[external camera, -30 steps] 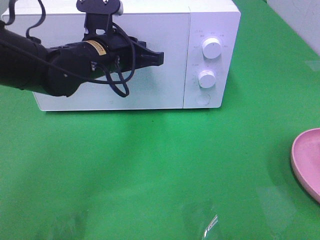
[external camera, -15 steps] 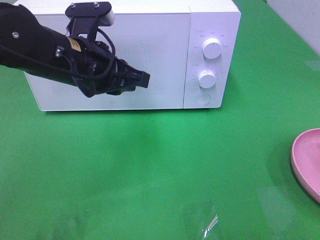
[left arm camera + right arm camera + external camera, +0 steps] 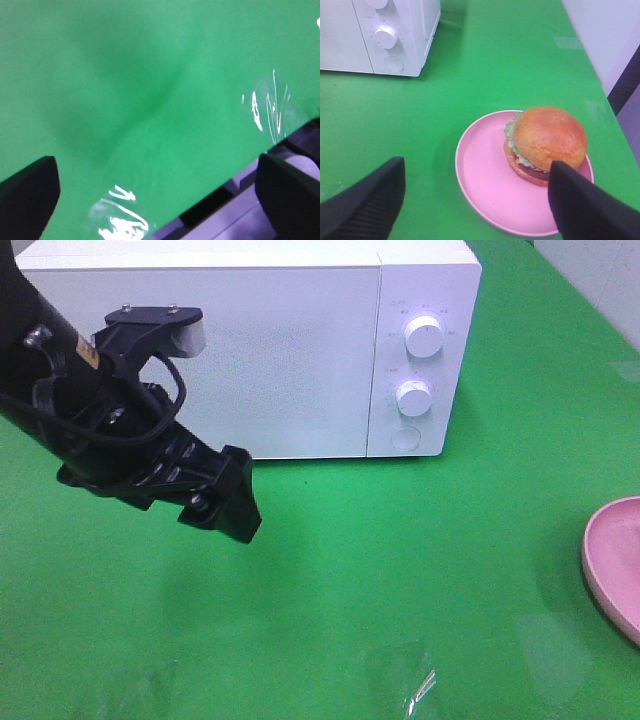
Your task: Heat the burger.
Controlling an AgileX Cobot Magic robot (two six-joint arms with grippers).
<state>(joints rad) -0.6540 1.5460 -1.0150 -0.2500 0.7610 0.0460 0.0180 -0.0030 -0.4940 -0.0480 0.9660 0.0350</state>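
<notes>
Burger (image 3: 547, 142) sits on the pink plate (image 3: 485, 185), toward the plate's side away from the microwave (image 3: 395, 35), bun on top, lettuce and red filling showing at the edge. Your right gripper (image 3: 475, 210) hangs over the plate with its fingers spread wide, one finger (image 3: 365, 205) off the plate over the green table (image 3: 495, 65), the other (image 3: 590, 205) just beside the burger; contact can't be judged, and it holds nothing. Your left gripper (image 3: 228, 502) is well above the table in front of the microwave (image 3: 300, 340), pointing down; the wrist view shows its fingers (image 3: 27, 192) wide apart, empty, only green cloth between them. The microwave door is closed. From the high camera only the plate's rim (image 3: 610, 560) shows at the right edge.
</notes>
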